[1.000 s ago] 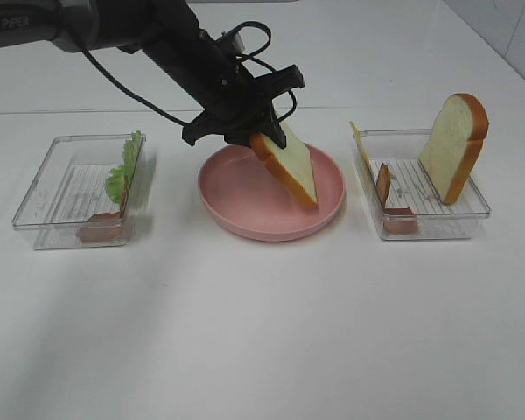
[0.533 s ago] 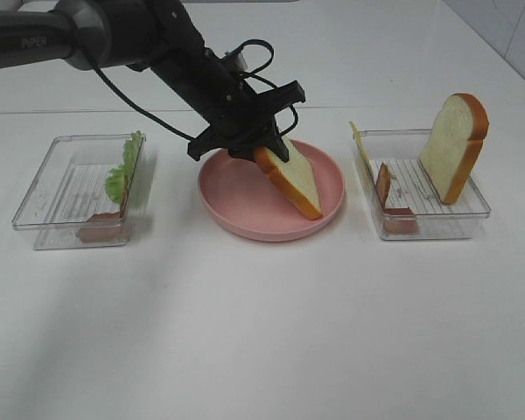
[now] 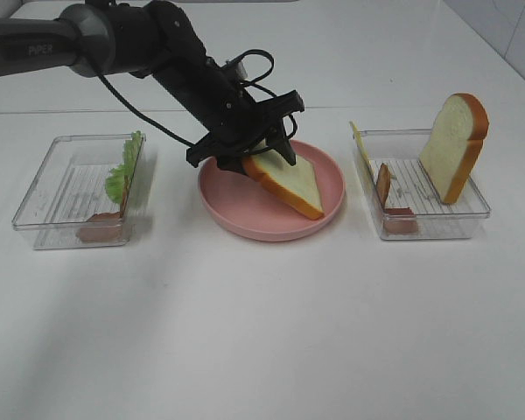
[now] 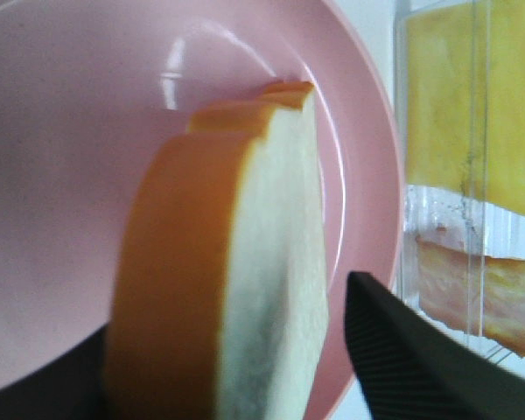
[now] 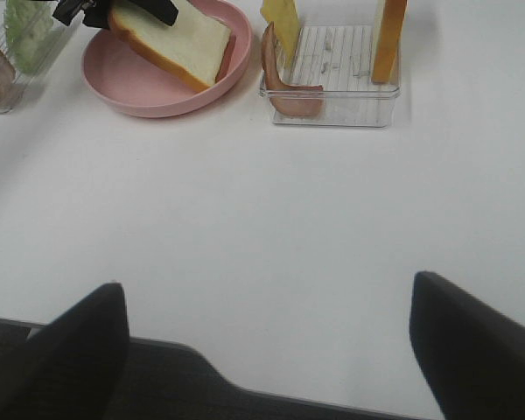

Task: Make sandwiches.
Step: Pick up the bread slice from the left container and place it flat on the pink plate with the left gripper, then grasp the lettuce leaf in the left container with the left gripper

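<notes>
Landmark: the pink plate (image 3: 271, 234) is serving as reference for every position below.
Progress: early stage, by my reading; only the first bread slice (image 3: 284, 179) is arriving on the plate, with nothing stacked on it.
First slice: it is leaning tilted, its lower edge resting on the plate floor, its upper end raised toward the plate's far left rim.
Left gripper (image 3: 245, 157): it is straddling the slice's raised end with jaws spreading; in the wrist view one finger (image 4: 402, 350) is standing clear of the crumb face, so the pinch is looking released.
Right gripper (image 5: 264, 284): it is hanging well in front of the plate, jaws spread wide, carrying nothing.
Tray left of plate (image 3: 35, 223): it is holding a lettuce leaf (image 3: 127, 166) propped against the plate-side wall and a bacon strip (image 3: 101, 229) at the near end.
Tray right of plate (image 3: 437, 223): it is holding the second bread slice (image 3: 455, 144) standing upright at the side away from the plate, a cheese square (image 3: 357, 140) leaning on the plate-side wall, and bacon (image 3: 385, 184) beside the cheese.
Remaining: lettuce, bacon, cheese and the top slice are all waiting to be stacked.
</notes>
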Tool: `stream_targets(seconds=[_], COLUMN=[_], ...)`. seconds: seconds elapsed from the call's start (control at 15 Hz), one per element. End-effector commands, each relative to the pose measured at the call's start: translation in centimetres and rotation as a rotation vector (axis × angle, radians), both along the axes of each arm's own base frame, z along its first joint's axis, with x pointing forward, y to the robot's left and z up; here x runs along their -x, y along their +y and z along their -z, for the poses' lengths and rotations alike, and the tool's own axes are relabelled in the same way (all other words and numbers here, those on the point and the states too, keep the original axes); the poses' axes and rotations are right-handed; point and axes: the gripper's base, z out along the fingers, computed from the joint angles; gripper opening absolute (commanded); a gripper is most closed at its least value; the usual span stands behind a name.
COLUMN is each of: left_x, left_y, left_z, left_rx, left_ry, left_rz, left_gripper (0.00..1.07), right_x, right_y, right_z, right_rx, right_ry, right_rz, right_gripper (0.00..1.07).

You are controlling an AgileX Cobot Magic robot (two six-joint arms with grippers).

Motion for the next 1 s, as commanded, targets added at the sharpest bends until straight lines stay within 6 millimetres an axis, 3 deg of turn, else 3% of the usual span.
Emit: stream_targets(seconds=[0.07, 0.2, 0.53, 0.6, 0.87, 0.93, 1.0], left_x=[0.4, 0.3, -0.4, -0.4, -0.4, -0.2, -0.2], left_y=[-0.1, 0.3, 1.8, 2.3, 3.1, 3.9, 4.3], left_z=[-0.3, -1.0, -5.1, -6.8, -9.6, -11.8, -12.2], left_rx=[-0.023, -0.091, -0.317, -0.374, -0.438, -0.482, -0.507], left_ry=[0.022, 0.005, -0.058, -0.066, -0.131, -0.195, -0.207], left_rz=[0.014, 0.049, 0.125, 0.142, 0.141, 0.143, 0.136], left_gripper=[0.74, 0.76, 0.76, 0.76, 0.80, 0.80, 0.80], right_x=[0.3, 0.3, 0.3, 0.3, 0.3, 0.3, 0.3], right_y=[0.0, 0.0, 0.0, 0.0, 0.0, 0.0, 0.0], right_z=[0.0, 0.0, 0.0, 0.0, 0.0, 0.0, 0.0], right_rx=[-0.003, -0.003, -0.003, -0.003, -0.003, -0.003, -0.003], right_ry=[-0.035, -0.035, -0.035, -0.035, -0.035, -0.035, -0.035], right_rz=[-0.002, -0.002, -0.002, -0.002, -0.002, -0.002, -0.002], right_gripper=[0.85, 0.85, 0.85, 0.85, 0.85, 0.85, 0.85])
